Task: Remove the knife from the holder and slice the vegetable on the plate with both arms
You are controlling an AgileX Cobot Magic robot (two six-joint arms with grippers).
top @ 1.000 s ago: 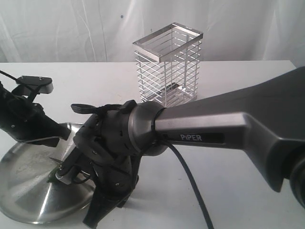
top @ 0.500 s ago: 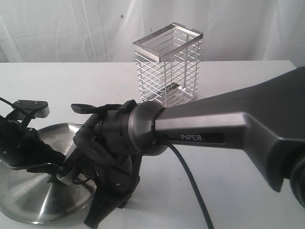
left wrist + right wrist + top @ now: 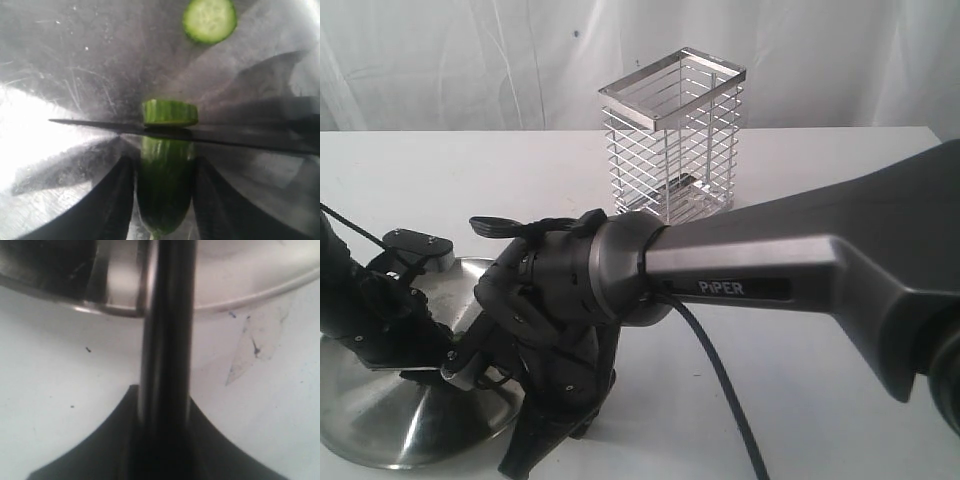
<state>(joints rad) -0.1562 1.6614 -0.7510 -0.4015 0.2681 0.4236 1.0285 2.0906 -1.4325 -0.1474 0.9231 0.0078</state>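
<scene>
- The left gripper [image 3: 162, 165] hangs low over a large round plate of scuffed, brushed silver metal [image 3: 75, 60]; its two black fingers [image 3: 112, 210] stand apart, one on each side of a short, stubby dark green vegetable [image 3: 165, 200]; they sit just beside its skin and do not look pressed against it.
- The vegetable lies flat on the plate between those fingers, its length running out past the fingertips.
- Just beyond the left fingertips, the thin dark blade of a small all-black knife [image 3: 225, 139] crosses the vegetable at right angles; a thick green slice [image 3: 170, 112] stands on the far side of the blade, touching it.
- Further out from that hand a round pale green slice [image 3: 209, 19] lies flat on the plate, well apart from the rest.
- The right gripper [image 3: 162, 400] is clamped on the knife's black handle [image 3: 167, 340], which runs straight out between its fingers; the plate's raised rim [image 3: 240, 300] passes under the handle ahead of the fingertips, with white table [image 3: 60, 370] directly below the hand.
- From where I stand, the right arm [image 3: 800, 260], grey with black joints, reaches across and hides most of the cutting; the black left arm [image 3: 360, 320] bends down over the plate [image 3: 380, 430] beside it.
- The tall rectangular holder of shiny silver wire [image 3: 672, 140] stands upright at the back of the table, well away from both hands.
</scene>
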